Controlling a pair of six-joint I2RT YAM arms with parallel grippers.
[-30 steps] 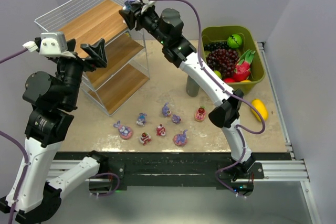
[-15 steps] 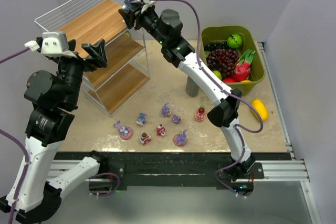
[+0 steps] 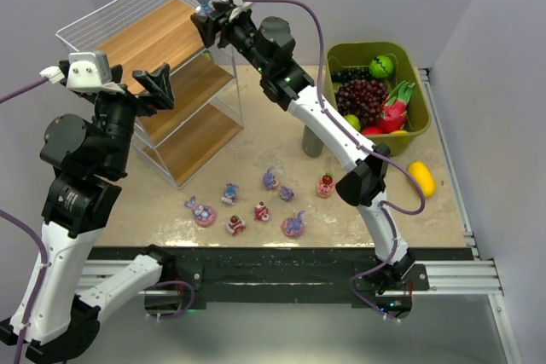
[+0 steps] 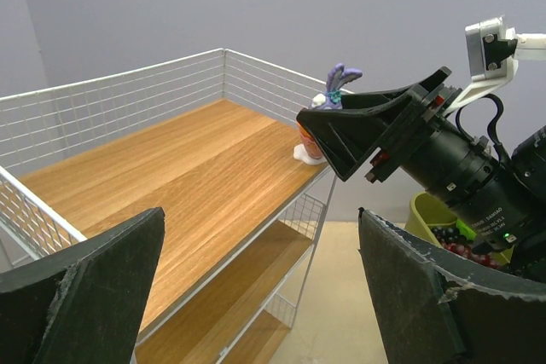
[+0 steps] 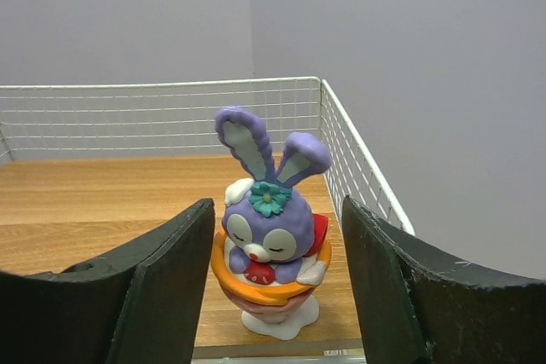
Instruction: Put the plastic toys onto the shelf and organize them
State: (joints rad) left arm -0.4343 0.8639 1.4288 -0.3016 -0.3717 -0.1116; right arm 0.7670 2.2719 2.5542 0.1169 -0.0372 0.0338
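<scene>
Bunny (image 5: pixel 271 236) is now standing on the shelf (image 4: pixel 171 168) as my right gripper (image 5: pixel 275 210) is reaching farther in, fingers (image 5: pixel 162 287) parted around it, not gripping; my left gripper (image 4: pixel 260 219) is hanging wide open.

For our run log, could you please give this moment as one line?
right gripper: open around bunny on top shelf board | left gripper: open, empty | other toys: on table

- The left arm (image 3: pixel 81 155) stands folded upright, and the left tool (image 3: pixel 162 87) sits raised and roughly level with its fingers (image 4: pixel 85 296) spread wide
- The right arm (image 3: pixel 328 125) reaches far forward and leftward; the right tool (image 3: pixel 205 19) is up high, fingers (image 5: pixel 162 287) parted
</scene>
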